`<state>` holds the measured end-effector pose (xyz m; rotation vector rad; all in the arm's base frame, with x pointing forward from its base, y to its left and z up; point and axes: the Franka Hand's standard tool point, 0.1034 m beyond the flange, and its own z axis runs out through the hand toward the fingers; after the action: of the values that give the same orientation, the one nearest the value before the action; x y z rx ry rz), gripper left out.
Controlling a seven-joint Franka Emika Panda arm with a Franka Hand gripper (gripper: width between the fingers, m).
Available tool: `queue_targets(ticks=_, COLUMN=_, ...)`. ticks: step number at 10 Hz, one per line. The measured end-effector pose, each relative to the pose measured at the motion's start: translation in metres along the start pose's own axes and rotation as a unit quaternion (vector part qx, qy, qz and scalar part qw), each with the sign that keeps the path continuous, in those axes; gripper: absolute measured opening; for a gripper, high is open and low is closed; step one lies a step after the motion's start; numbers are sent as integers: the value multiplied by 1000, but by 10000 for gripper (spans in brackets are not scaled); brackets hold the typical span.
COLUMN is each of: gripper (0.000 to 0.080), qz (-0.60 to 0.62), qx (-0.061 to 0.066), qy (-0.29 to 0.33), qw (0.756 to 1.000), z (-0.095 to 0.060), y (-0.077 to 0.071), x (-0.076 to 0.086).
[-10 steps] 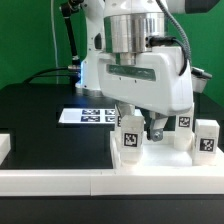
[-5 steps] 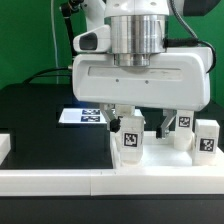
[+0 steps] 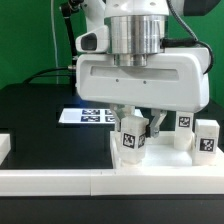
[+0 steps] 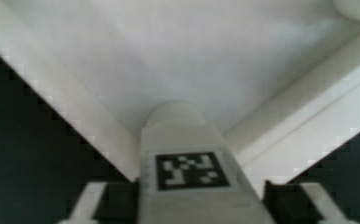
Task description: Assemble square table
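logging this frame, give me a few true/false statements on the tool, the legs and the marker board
1. The tool is down at a leg near the front rail. True.
2. In the wrist view the leg sits between the two fingers. True.
3. The marker board is held up in the air by the tool. False: it lies flat on the black table, behind the tool.
4. Only one leg is in view. False: other legs stand toward the exterior view's right, one at and one at.
5. The legs carry black-white tags. True.
6. The wrist view shows the tool clear of all parts. False: a tagged leg fills the space between the fingers.
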<state>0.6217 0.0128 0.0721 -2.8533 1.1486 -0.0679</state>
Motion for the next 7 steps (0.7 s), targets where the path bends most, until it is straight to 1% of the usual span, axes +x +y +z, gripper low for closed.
queue_targets(ticks=1, gripper=291, qz=28, qx=0, qy=0, qw=1000, z=0, y=0, x=0)
queue_targets(ticks=2, gripper=291, qz=88, qx=3, qy=-2, qw=996, z=0, y=0, x=0)
queue_targets(ticks=4, gripper=291, qz=222, qx=13, qy=-11, qw=975, z=-1, y=2, x=3)
queue_targets(ticks=5, gripper=291, qz=334, qx=24, qy=-21, qw=942, z=1, y=1, x=2)
queue_targets(ticks=6, gripper=291, qz=408, qx=33, qy=-21, qw=912, z=3, y=-4, x=0)
queue_targets(ticks=7, gripper=291, qz=447, qx=37, qy=-25, qw=894, z=3, y=-6, x=-1)
